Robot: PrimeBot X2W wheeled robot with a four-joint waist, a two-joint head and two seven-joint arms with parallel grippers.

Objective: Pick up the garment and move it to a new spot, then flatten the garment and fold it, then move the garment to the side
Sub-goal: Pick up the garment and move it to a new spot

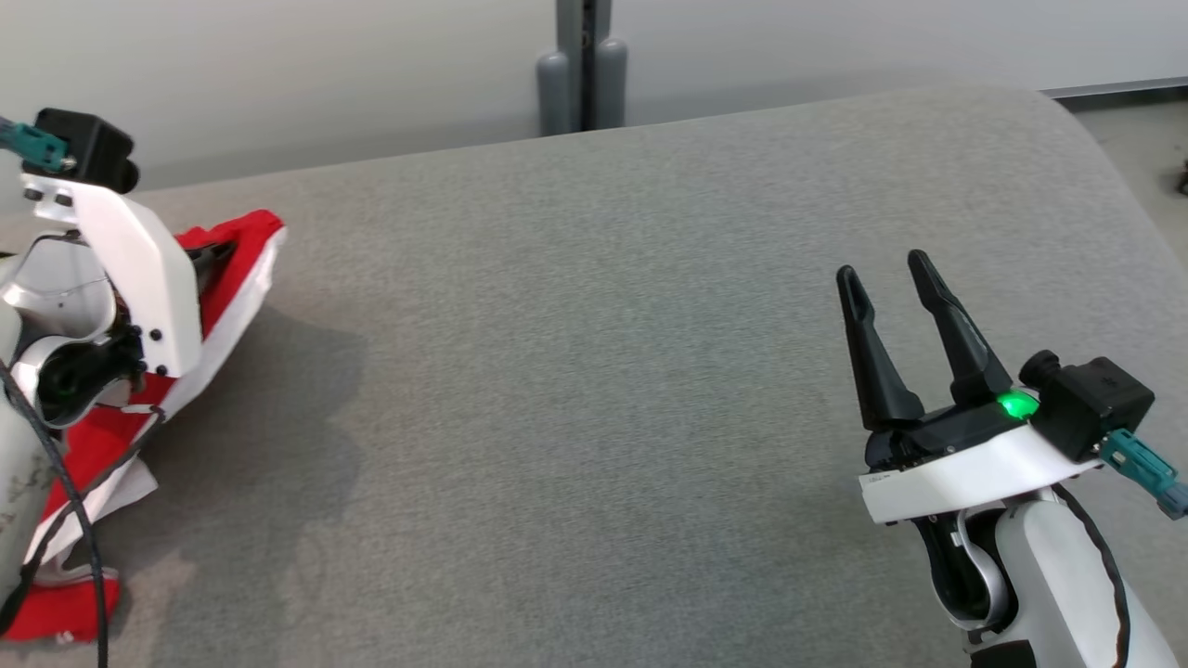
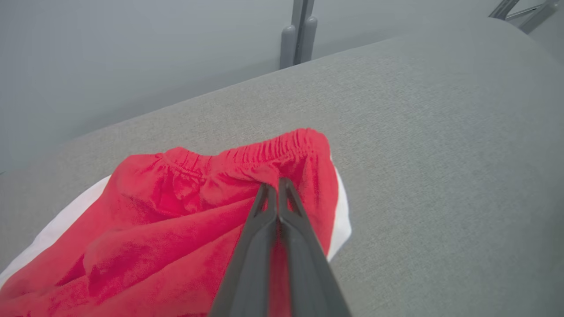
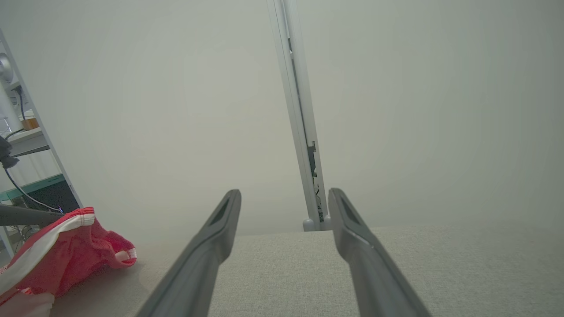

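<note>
The garment (image 1: 237,264), red with white trim and an elastic waistband, hangs from my left gripper over the left side of the grey padded table (image 1: 594,371). My left gripper (image 2: 276,185) is shut on the garment (image 2: 185,220), its fingertips pinching red cloth just below the gathered waistband; in the head view the white wrist hides most of it. My right gripper (image 1: 886,269) stands open above the table's right side, nothing between its fingers. In the right wrist view the garment (image 3: 66,255) shows at the far left, well away from the right gripper (image 3: 284,198).
A grey post (image 1: 583,65) rises behind the table's far edge against a pale wall. The table's right corner is rounded (image 1: 1067,102). A shelf with cables (image 3: 22,145) stands beyond the table's left side.
</note>
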